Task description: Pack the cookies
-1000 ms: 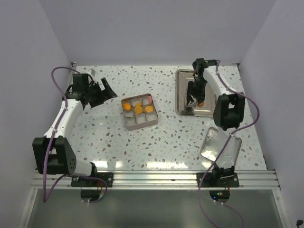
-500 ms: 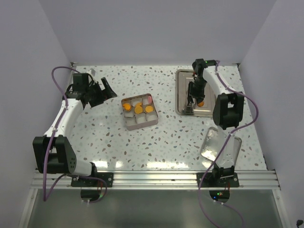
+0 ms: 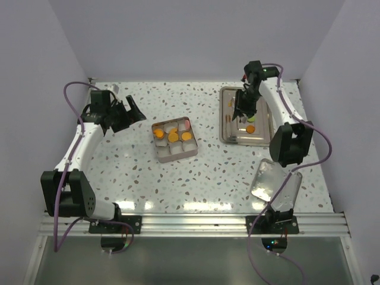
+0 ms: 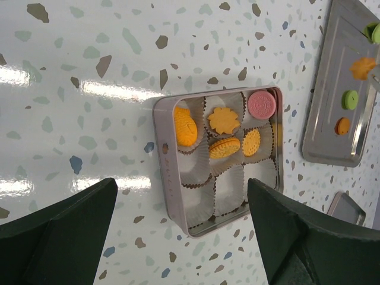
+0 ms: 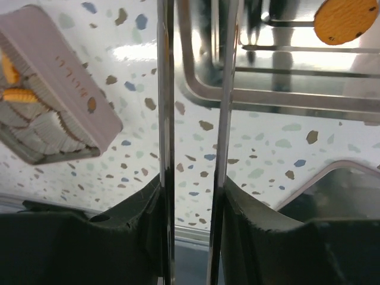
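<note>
The right gripper (image 3: pixel 244 113) hangs over the metal tray (image 3: pixel 227 119) at the far right of the table (image 3: pixel 225 172). From above, its tips blur together against the arm. In the right wrist view the two thin fingers (image 5: pixel 165 89) stand narrowly apart with bare table showing between them; whether a cookie sits at their cut-off tips cannot be told. The left wrist view shows an orange cookie (image 4: pixel 361 67) beside a pale fingertip at the frame edge, but contact is unclear.

The left gripper (image 3: pixel 132 113) is spread wide and holds nothing, well left of the tin (image 3: pixel 174 155). Its dark fingers (image 4: pixel 56 237) frame that box.

Open table lies between tin and tray. The tin's lid (image 3: pixel 270 181) rests near the right arm's base, partly hidden by the arm.

In the tin, paper cups (image 4: pixel 228 190) fill the compartments; several far cups hold orange cookies (image 4: pixel 224 120) and one pink cookie (image 4: pixel 260 105), while the near cups are empty. On the tray, a green cookie (image 4: pixel 350 99) and another orange one (image 4: pixel 342 126) lie just near of the right gripper.
</note>
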